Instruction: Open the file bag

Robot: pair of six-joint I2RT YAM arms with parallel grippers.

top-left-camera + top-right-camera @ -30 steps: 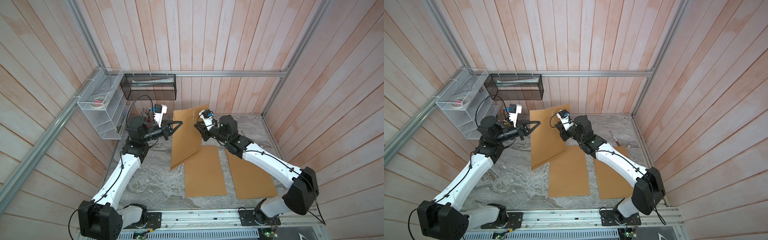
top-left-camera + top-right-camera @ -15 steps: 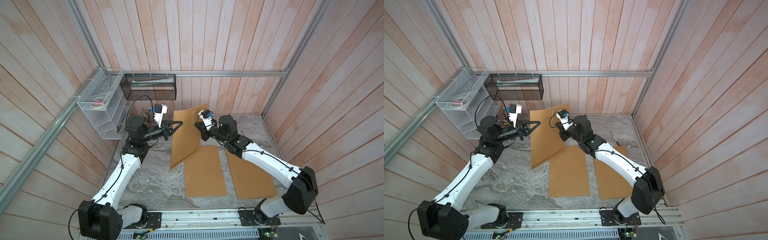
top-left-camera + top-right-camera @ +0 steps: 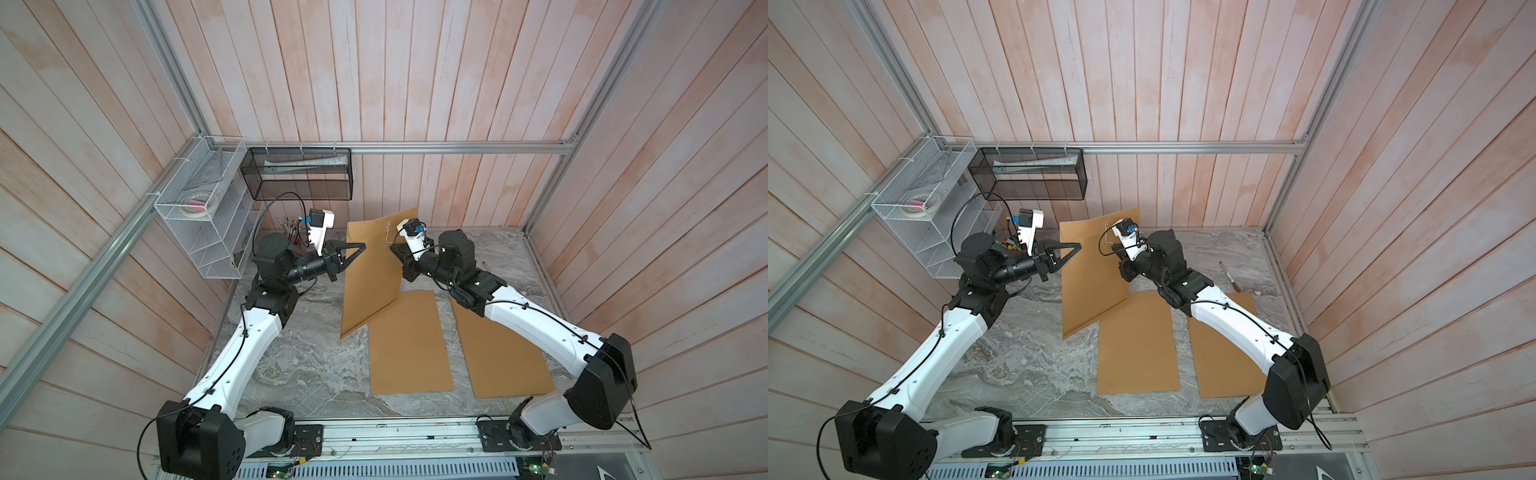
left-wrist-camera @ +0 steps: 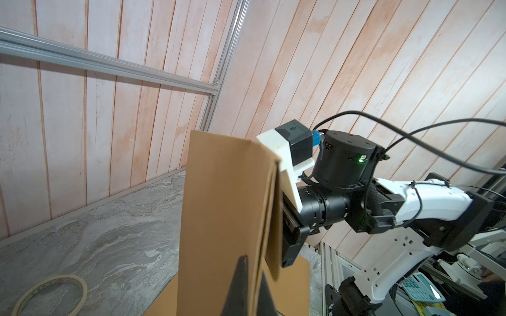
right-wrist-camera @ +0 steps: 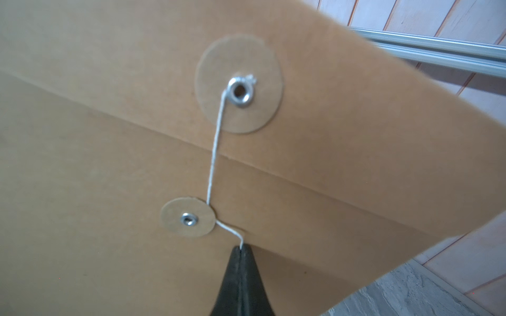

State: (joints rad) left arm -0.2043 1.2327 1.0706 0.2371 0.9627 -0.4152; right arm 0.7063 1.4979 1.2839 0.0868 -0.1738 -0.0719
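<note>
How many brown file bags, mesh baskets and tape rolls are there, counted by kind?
Brown file bags: 3, one held upright, two lying flat on the table
Mesh baskets: 2, one white, one black
Tape rolls: 2, one in the white basket, one on the table
Total: 7

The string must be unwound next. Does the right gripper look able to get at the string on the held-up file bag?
Probably yes: the right gripper is shut on the loose end of the string beside the lower disc, nothing in between. The left gripper holds the file bag up.
</note>
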